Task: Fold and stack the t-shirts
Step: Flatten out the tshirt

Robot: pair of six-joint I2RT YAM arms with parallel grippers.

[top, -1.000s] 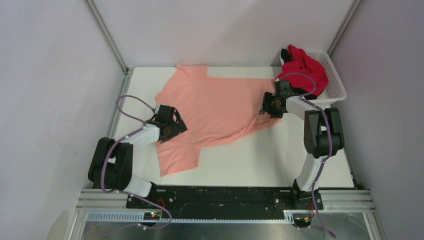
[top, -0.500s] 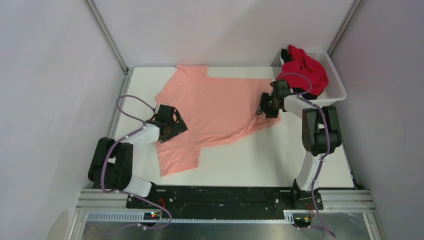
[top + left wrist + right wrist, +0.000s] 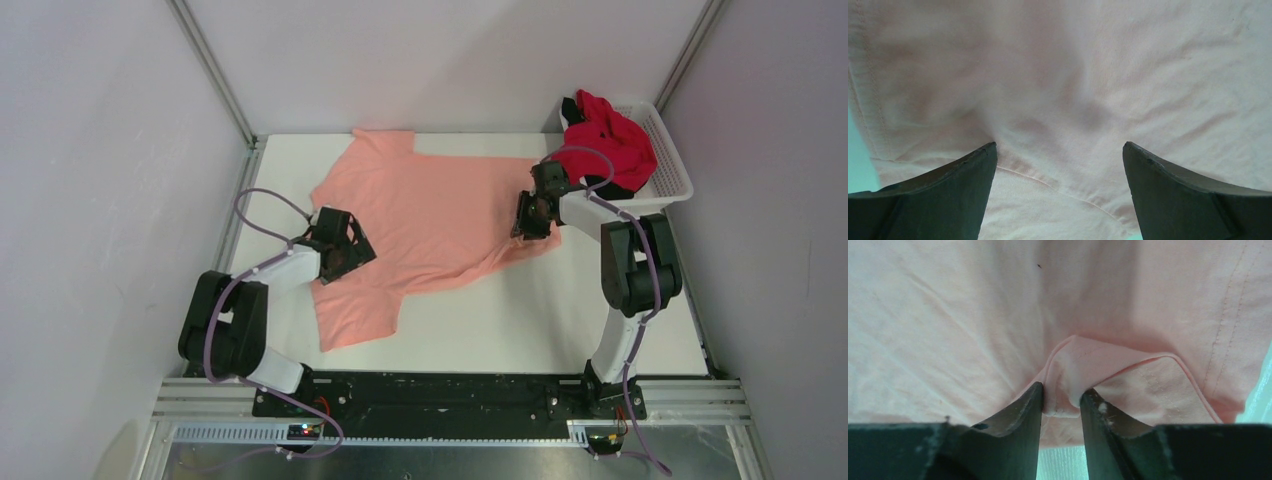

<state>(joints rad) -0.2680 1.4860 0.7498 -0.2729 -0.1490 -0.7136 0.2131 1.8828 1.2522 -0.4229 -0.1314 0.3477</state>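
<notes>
The salmon-pink t-shirt (image 3: 425,215) lies spread across the white table. My left gripper (image 3: 345,250) sits open on its left side near a sleeve seam; the left wrist view shows the cloth (image 3: 1058,100) between wide jaws. My right gripper (image 3: 528,218) is closing on a fold of the shirt's right hem (image 3: 1068,375). The bright red t-shirt (image 3: 610,140) is heaped in the white mesh basket (image 3: 670,150) at the back right. A bit of the black t-shirt (image 3: 570,108) shows beside and under the red one.
The basket stands in the back right corner, close to my right arm. Metal frame posts and white walls close in the table. Bare white table (image 3: 520,310) shows in front of the shirt.
My right gripper has moved a little left and toward the front while closing on the hem. The left gripper has barely moved.
</notes>
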